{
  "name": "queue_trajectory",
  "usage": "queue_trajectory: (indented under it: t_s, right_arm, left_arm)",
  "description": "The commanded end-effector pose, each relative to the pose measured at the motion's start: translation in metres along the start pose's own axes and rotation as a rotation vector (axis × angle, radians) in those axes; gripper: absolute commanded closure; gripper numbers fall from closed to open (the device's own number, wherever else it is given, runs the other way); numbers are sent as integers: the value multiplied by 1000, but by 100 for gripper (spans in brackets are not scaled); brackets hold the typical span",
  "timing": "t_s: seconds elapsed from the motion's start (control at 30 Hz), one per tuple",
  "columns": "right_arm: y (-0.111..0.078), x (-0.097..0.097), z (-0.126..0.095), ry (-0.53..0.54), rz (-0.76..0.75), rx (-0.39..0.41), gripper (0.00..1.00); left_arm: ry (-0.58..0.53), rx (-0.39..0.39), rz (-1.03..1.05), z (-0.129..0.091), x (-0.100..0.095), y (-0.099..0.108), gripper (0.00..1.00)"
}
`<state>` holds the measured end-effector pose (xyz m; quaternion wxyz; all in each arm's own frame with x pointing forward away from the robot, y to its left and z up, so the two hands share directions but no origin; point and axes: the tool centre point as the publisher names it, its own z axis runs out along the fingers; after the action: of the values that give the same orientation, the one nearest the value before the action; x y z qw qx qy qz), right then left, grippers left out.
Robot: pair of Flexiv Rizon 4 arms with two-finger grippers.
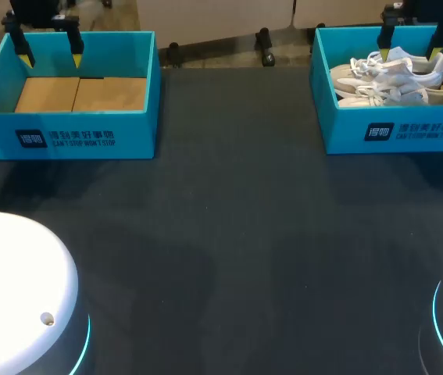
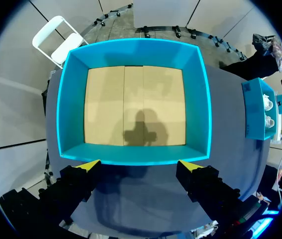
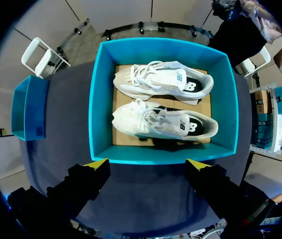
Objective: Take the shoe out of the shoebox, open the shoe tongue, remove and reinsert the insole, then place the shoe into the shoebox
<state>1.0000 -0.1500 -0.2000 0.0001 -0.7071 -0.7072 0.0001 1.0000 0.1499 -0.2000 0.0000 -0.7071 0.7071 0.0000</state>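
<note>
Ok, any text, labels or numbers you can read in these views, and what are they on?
Left shoebox front: dark logo square plus white print, too small to read reliably.
Right shoebox front: same print, also too small.
Shoes: side logo, blurred.
No numbers elsewhere.

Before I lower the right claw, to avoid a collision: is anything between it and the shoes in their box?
Nothing visible does. The right claw is open above the shoebox, which has no lid, and both shoes lie uncovered inside, side by side.

shoebox (image 1: 65,139) (image 1: 416,129) count 2 | shoe (image 3: 155,79) (image 3: 155,123) count 2 | gripper (image 1: 51,58) (image 1: 409,48) count 2 | table (image 1: 229,234) count 1
</note>
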Motion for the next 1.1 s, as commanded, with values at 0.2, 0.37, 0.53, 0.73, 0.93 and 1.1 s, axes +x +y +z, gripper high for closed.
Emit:
queue_trajectory:
  t_s: [0.2, 0.37, 0.53, 0.73, 0.93, 1.1]
  right_arm:
    - [0, 0, 0, 0, 0, 0, 0]
    - [0, 0, 0, 0, 0, 0, 0]
    - [0, 0, 0, 0, 0, 0, 0]
    - [-4, -28, 6, -7, 11, -12, 0]
    - [-6, -66, 10, -51, 25, -44, 0]
    - [-2, -97, 23, -60, 47, -78, 0]
  left_arm:
    - [0, 0, 0, 0, 0, 0, 0]
    - [0, 0, 0, 0, 0, 0, 0]
    - [0, 0, 0, 0, 0, 0, 0]
    - [0, 0, 0, 0, 0, 0, 0]
    - [0, 0, 0, 0, 0, 0, 0]
    - [0, 0, 0, 0, 0, 0, 0]
